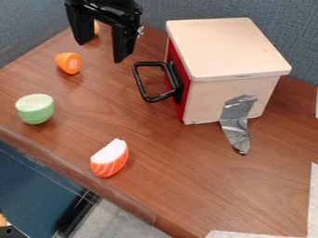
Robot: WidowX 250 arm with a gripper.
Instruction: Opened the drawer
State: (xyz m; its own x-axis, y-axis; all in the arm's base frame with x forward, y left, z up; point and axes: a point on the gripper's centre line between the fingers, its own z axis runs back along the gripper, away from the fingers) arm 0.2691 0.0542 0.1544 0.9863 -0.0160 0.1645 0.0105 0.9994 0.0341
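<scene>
My gripper [101,50] hangs at the upper left, to the left of and above the drawer's black handle [142,82]. Its two fingers stand wide apart, and neither touches the handle. The light wooden box [233,49] holds a drawer with a red front [177,69] that faces left. That front sits flush against the box, so the drawer is closed. Silver tape [237,118] runs from the box's near side down onto the table.
On the brown table [168,172] lie an orange carrot piece [69,63], a green half-round toy [35,109] and an orange-and-white wedge [110,158]. Another orange piece [96,28] is partly behind the gripper. Grey fabric panels [286,28] stand behind.
</scene>
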